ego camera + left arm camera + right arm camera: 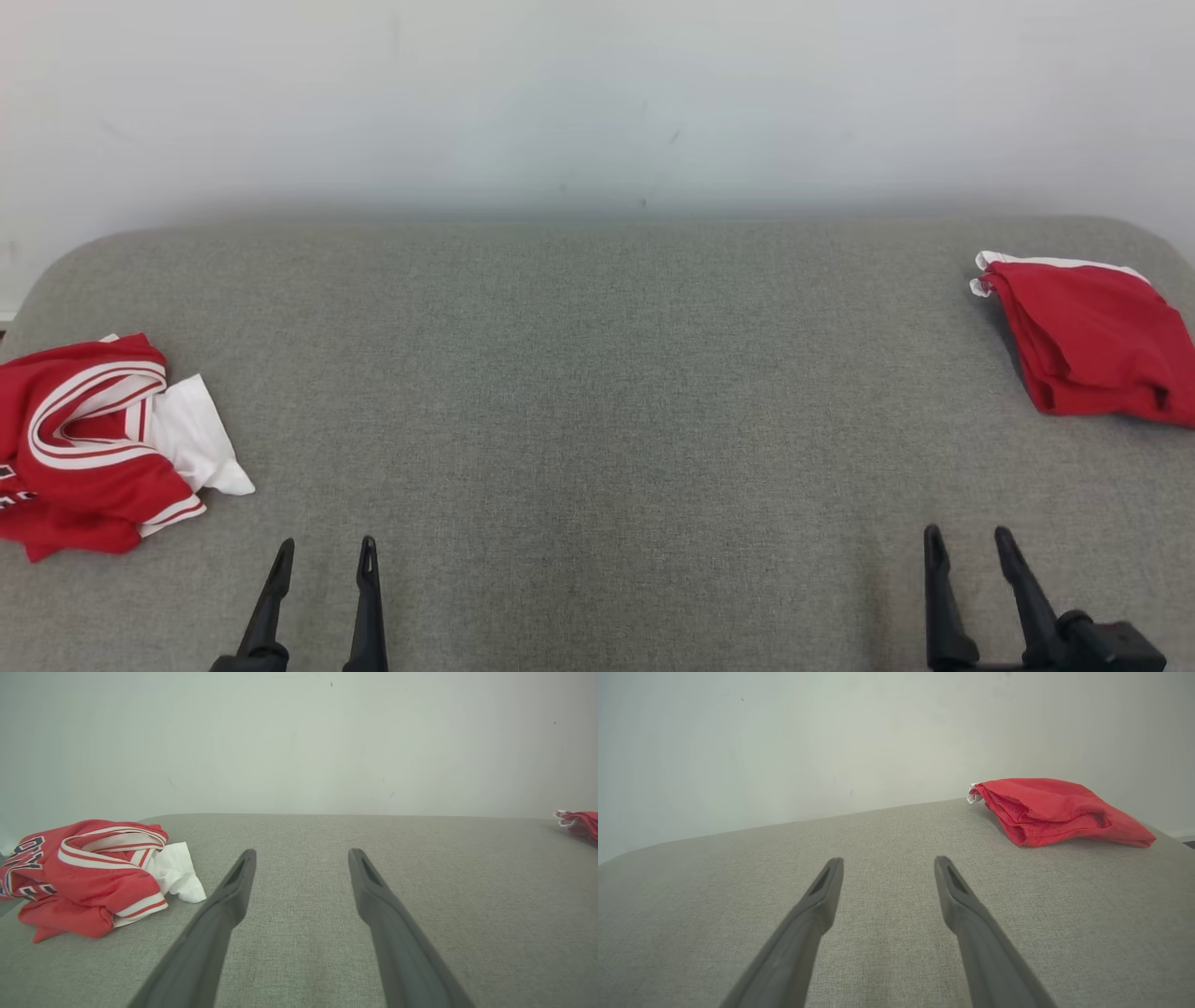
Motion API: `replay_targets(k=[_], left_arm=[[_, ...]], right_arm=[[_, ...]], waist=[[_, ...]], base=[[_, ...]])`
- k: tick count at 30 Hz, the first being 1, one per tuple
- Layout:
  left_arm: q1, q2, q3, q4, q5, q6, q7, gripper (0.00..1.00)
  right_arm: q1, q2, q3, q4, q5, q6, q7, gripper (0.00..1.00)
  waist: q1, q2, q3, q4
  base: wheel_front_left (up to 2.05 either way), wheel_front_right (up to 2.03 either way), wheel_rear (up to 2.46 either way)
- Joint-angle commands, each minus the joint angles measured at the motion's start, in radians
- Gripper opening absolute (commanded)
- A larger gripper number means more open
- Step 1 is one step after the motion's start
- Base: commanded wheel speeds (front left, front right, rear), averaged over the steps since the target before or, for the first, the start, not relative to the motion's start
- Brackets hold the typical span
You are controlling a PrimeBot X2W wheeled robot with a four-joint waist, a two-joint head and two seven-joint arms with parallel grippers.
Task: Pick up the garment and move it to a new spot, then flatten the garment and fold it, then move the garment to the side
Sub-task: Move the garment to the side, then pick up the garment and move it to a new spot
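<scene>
A crumpled red garment [84, 448] with white-and-red striped trim and a white part lies at the left edge of the grey cushioned surface [597, 373]; the left wrist view shows this garment [88, 877] to the left of the fingers. My left gripper [325, 551] stands open at the lower left, to the right of the heap and apart from it, with nothing between its fingers. My right gripper [967, 541] is open at the lower right, likewise holding nothing. In the wrist views the left gripper [301, 856] and the right gripper [887, 864] hover over bare fabric.
A folded red garment [1092, 341] with a white edge rests at the far right of the surface, also seen as a red bundle [1059, 809] up and right of the right fingers. A pale wall [597, 103] rises behind the rounded back edge.
</scene>
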Motion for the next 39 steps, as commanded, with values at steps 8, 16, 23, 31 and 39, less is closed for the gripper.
replay_targets(k=[8,16,23,31,39], left_arm=[[0.024,0.001,-0.006,0.028,0.012,-0.002,-0.004,1.0],[0.027,0.001,-0.004,0.034,0.011,-0.003,-0.004,1.0],[0.032,0.001,-0.002,0.033,0.009,-0.005,-0.004,1.0],[0.019,0.001,-0.001,0.036,0.017,-0.003,-0.004,1.0],[0.027,0.001,0.029,0.038,0.013,0.004,-0.004,1.0]], right_arm=[[0.044,0.008,0.028,0.009,0.001,-0.002,-0.005,1.0],[0.048,0.009,0.04,0.014,0.009,-0.002,-0.005,1.0],[0.05,0.009,0.038,0.013,0.008,-0.002,-0.005,1.0],[0.053,0.009,0.041,0.014,0.026,-0.002,-0.005,1.0],[0.044,0.008,0.045,0.015,0.026,-0.002,-0.005,1.0]], waist=[[0.0001,0.0001,-0.022,-0.005],[0.0001,0.0001,-0.029,-0.005],[0.0001,0.0001,-0.03,0.005],[0.0001,0.0001,-0.022,0.082],[0.0001,0.0001,-0.01,0.201]], base=[[0.0,0.0,0.0],[0.0,0.0,0.0],[0.0,0.0,0.0],[0.0,0.0,0.0],[0.0,0.0,0.0]])
